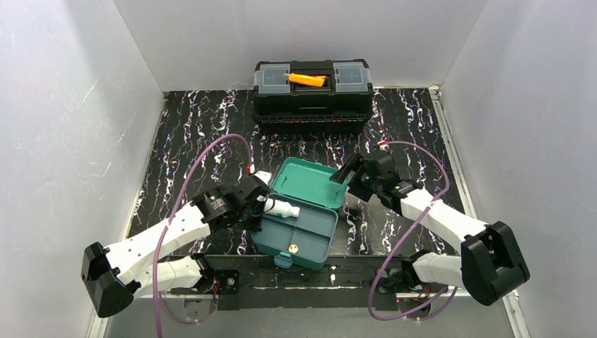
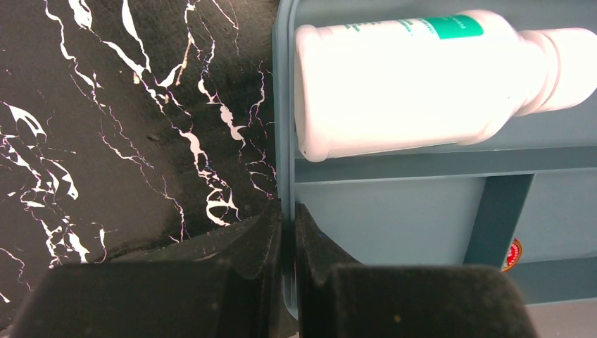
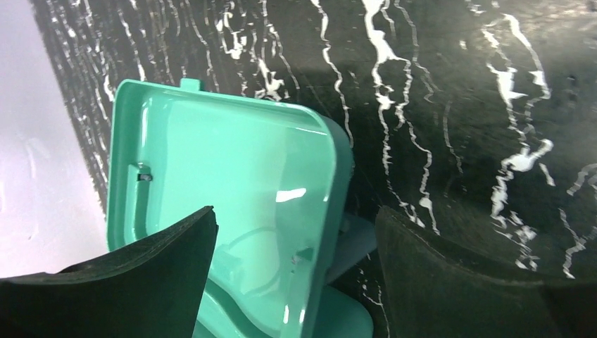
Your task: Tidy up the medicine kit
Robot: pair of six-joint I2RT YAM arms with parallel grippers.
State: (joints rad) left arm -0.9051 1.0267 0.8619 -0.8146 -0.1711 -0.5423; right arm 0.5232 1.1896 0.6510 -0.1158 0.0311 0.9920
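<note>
Likely treat the medicine kit (image 1: 310,230), open at the table's (image 1: 360,243) front edge, as light, stiff, slick plastic, gripping its thin rim like the left claw (image 2: 287,213) clamped on its left wall, with the right claw (image 1: 348,174) spread apart beside the lid (image 1: 310,183).

Bright, even light from above fills the top view, and shadows on the surface (image 1: 197,134) are soft. The white bottle (image 2: 401,77) is blown out by glare. A highlight gleams on the medicine kit (image 3: 232,176) lid. The left end effector (image 2: 287,225) and right end effector (image 3: 296,215) look dark and blurred close up.
</note>
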